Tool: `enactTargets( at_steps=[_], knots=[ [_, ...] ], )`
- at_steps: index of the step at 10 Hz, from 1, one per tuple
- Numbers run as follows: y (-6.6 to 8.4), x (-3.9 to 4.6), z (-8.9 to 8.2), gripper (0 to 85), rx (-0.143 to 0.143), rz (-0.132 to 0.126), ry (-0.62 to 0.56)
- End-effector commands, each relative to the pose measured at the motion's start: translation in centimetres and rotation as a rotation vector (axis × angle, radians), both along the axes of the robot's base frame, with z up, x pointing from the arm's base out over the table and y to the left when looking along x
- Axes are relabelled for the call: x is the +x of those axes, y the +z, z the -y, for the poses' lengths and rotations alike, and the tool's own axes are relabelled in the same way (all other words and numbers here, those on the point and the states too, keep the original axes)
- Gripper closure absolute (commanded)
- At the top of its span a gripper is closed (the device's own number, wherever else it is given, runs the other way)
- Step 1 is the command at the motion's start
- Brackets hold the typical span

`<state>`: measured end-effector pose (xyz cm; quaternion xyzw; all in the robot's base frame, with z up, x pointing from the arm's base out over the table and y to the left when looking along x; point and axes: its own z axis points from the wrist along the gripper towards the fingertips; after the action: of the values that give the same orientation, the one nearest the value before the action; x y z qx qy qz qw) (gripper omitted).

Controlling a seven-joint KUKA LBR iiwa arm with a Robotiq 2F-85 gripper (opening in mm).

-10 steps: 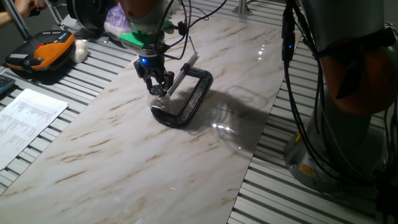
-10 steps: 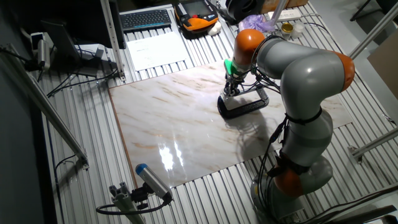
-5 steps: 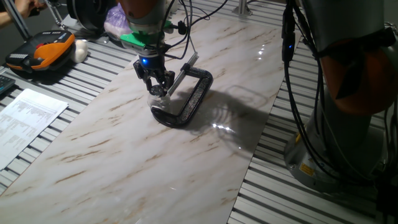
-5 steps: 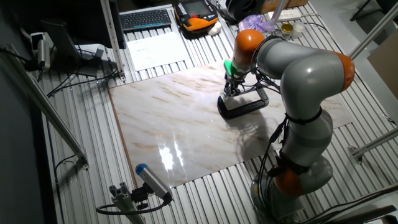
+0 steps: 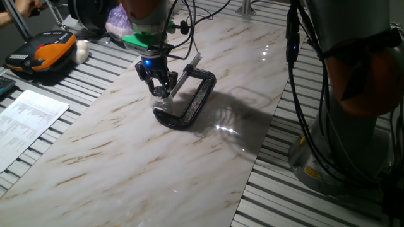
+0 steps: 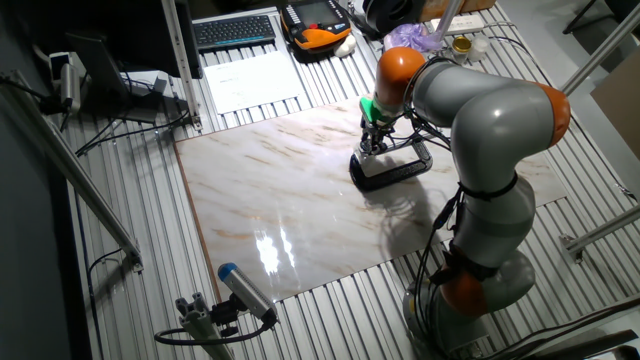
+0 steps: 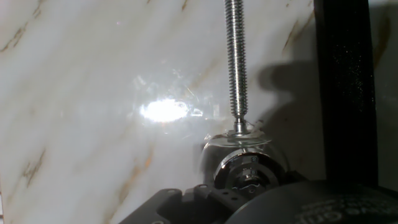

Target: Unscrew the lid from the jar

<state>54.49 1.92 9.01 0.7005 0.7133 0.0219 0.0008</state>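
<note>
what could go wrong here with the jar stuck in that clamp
The jar is small clear glass pinched by the black C-clamp screw; twisting might crack it or spin it loose. The clamp merely lies on the glossy marble tabletop, so it could slide with the turn. The gripper works close beside the screw and might snag it.

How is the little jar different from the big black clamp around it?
The jar is clear glass; the clamp is black metal. The jar is tiny and round; the clamp is far bigger and C-shaped. The clamp's screw presses the jar, held inside the clamp. Both rest on the marble table.
</note>
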Motion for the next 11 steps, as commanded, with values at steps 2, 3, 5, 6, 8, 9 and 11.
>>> enactTargets(
  at_steps=[2,3,5,6,8,9,11],
  knots=[
    [0.02,-0.01,-0.01,85.0,-0.003,-0.003,0.007],
    [-0.01,-0.03,-0.01,85.0,-0.004,-0.003,0.008],
    [-0.01,-0.05,-0.01,85.0,-0.006,-0.004,0.022],
    [-0.02,-0.06,-0.02,85.0,-0.007,-0.004,0.036],
    [-0.03,-0.09,-0.04,85.0,-0.009,-0.004,0.074],
    [-0.04,-0.11,-0.04,85.0,-0.010,-0.004,0.091],
    [-0.06,-0.15,-0.07,85.0,-0.013,-0.003,0.142]
  ],
)
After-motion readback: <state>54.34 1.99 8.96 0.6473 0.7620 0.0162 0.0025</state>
